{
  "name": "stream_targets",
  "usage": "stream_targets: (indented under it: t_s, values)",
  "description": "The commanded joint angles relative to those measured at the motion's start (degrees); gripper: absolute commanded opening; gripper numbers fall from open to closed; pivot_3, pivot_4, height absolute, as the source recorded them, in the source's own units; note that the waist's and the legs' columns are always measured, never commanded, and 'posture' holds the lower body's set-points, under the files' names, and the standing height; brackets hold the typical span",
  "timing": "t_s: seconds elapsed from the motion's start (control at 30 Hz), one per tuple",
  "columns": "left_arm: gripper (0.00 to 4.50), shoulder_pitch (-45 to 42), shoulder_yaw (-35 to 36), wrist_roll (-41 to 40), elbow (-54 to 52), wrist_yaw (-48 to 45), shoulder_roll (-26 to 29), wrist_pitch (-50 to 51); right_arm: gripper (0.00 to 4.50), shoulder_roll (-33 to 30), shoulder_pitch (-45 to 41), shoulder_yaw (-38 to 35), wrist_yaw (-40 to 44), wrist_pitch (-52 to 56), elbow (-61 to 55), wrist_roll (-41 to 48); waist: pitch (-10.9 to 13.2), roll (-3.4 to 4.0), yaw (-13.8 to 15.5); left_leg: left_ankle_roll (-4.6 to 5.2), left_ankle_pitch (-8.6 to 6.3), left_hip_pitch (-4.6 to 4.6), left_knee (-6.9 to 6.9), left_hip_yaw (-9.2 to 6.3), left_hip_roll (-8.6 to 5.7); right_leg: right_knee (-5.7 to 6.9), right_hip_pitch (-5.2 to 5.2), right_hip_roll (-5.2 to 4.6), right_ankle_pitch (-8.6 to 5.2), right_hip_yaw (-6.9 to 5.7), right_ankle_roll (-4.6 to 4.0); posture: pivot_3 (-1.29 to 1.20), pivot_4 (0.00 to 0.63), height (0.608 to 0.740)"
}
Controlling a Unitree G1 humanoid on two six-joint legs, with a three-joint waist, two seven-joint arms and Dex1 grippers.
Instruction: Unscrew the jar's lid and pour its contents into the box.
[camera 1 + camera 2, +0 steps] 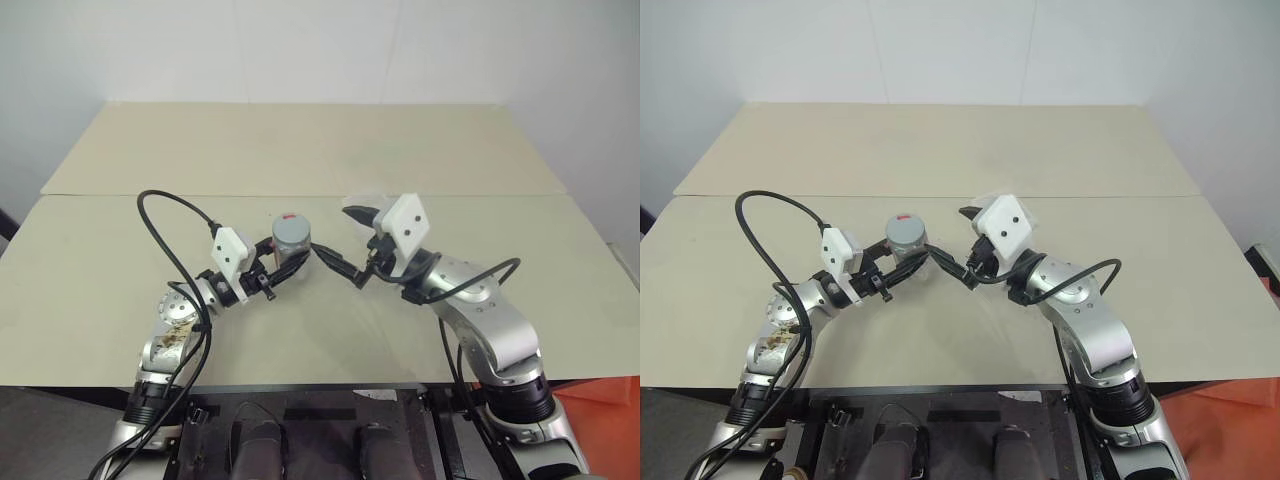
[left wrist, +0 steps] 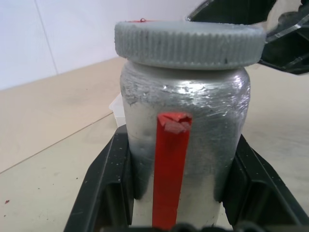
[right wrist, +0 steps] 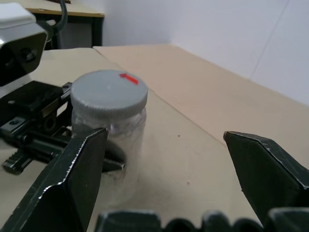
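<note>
The jar point(image 1: 291, 243) is a small silvery cylinder with a red strip point(image 2: 170, 164) down its side, held upright above the table. Its ribbed grey lid point(image 1: 290, 227) sits on top and bears a red mark point(image 3: 128, 78). My left gripper point(image 1: 286, 264) is shut on the jar's body, one black finger point(image 2: 108, 183) on each side. My right gripper point(image 1: 347, 240) stands open just right of the lid, apart from it, with its fingers point(image 3: 72, 169) spread wide. A clear edge of the box point(image 1: 366, 200) peeks out behind the right gripper.
The beige table point(image 1: 120, 250) stretches wide on both sides, and a second tabletop point(image 1: 300, 150) adjoins it at the back. A black cable point(image 1: 165, 235) loops up from my left arm. A white wall rises behind.
</note>
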Motion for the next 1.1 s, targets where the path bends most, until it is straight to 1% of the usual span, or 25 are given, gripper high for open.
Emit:
stream_targets:
  t_s: [0.03, 0.17, 0.33, 0.63, 0.87, 1.1]
  values:
    - [1.93, -0.13, -0.15, -0.04, -1.31, -0.54, 0.0, -1.91, 4.47, -0.57, -0.49, -1.32, 2.23, 0.53, -5.78, 3.21, 0.0, 0.0, 0.0, 0.0, 0.0, 0.0, 0.0, -0.01, 0.0, 0.0, 0.0, 0.0, 0.0, 0.0, 0.0, 0.0, 0.15, 0.74]
    - [1.93, -0.98, -1.67, 1.0, -1.38, -1.42, -0.28, -3.11, 4.47, 0.55, -1.09, 0.3, 2.36, -0.08, -6.41, 3.21, 0.0, 0.0, -0.01, 0.0, 0.0, 0.02, 0.0, -0.01, 0.0, 0.0, 0.02, 0.0, 0.0, 0.0, 0.0, 0.0, 0.15, 0.74]
    - [1.93, -2.12, -3.51, 0.8, -2.78, -2.79, -0.7, -3.13, 4.47, 3.83, -3.62, 1.77, -0.2, -0.38, -3.15, 0.66, 0.0, 0.0, -0.02, 0.0, 0.0, 0.02, 0.0, 0.0, 0.0, 0.01, 0.03, 0.01, 0.0, -0.01, 0.0, 0.0, 0.15, 0.74]
    - [1.93, -1.81, -5.73, -0.02, -4.72, -4.24, -1.26, -2.21, 4.47, 5.99, -6.29, 2.53, -1.53, -1.37, 1.09, -2.35, 0.0, 0.0, -0.02, 0.0, 0.0, 0.01, 0.0, 0.01, 0.0, 0.0, 0.02, 0.01, 0.0, 0.0, 0.0, 0.0, 0.15, 0.74]
    - [1.93, -2.43, -4.36, -0.98, -3.21, -4.62, -0.67, -1.58, 4.47, 5.55, -4.77, 0.9, -1.28, -0.32, -0.04, -2.23, 0.0, 0.0, -0.02, 0.0, 0.0, 0.02, 0.0, 0.0, 0.0, 0.01, 0.01, 0.01, 0.0, 0.0, 0.0, 0.0, 0.15, 0.74]
    - [1.93, -3.04, -3.26, -0.92, -1.27, -4.97, -0.36, -2.49, 4.47, 3.09, -2.67, -0.29, -0.42, -0.47, -1.48, -1.92, 0.0, 0.0, -0.01, 0.0, 0.0, 0.02, 0.0, 0.01, 0.0, 0.0, 0.02, 0.01, 0.0, -0.01, 0.0, 0.0, 0.15, 0.74]
